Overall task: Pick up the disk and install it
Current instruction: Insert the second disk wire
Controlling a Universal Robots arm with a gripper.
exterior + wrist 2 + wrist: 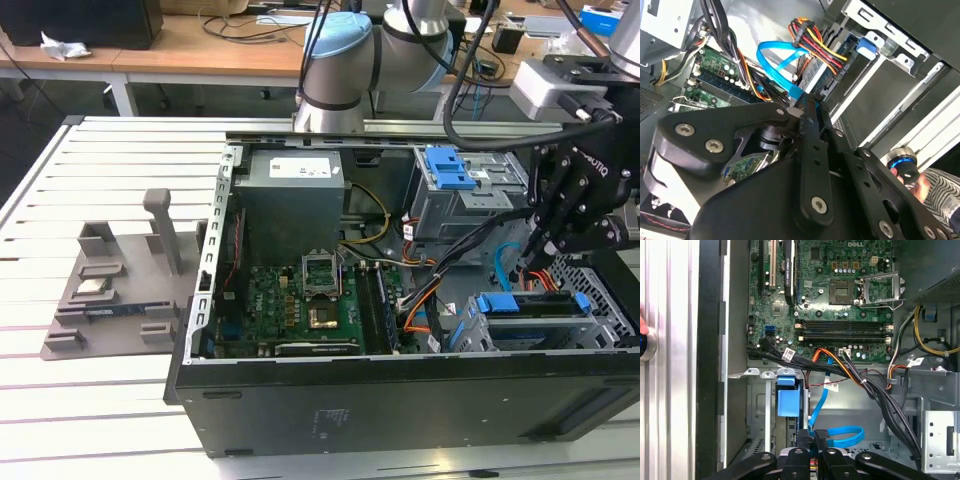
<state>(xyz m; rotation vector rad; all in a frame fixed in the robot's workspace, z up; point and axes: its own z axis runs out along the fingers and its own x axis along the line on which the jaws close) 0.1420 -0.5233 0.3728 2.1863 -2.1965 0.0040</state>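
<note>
Broadly, a slatted metal tabletop (120,160) carries an open black case (400,410), whose straight sheet-metal walls leave bare slats all round and the widest free strip on the exterior view's left. A grey moulded fixture (110,290) with upright posts stands there, apart from the case. Behind the case rises the arm (335,70), smooth grey with a blue cap. Inside, a boxy grey power supply (290,200) sits beside a green motherboard (300,305), flat and studded with sockets. At the exterior view's right a perforated steel cage (540,335) fills the near corner, with little room between its rails and the case wall. The black end effector (545,250) hangs over that cage, its fingers (803,440) drawn narrow, nearly together, with a cable plug pinched between them. The disk (525,304) lies slotted in the cage just below them, with only its blue plastic frame showing, not its metal face. Looping round it are a flat blue cable (840,432) and a bundle of orange, red and yellow wires (815,42), crowding the gap. On the slats outside the case wall, in the second wrist view, a hand (922,182) rests by a blue-ringed knob (902,162).
</note>
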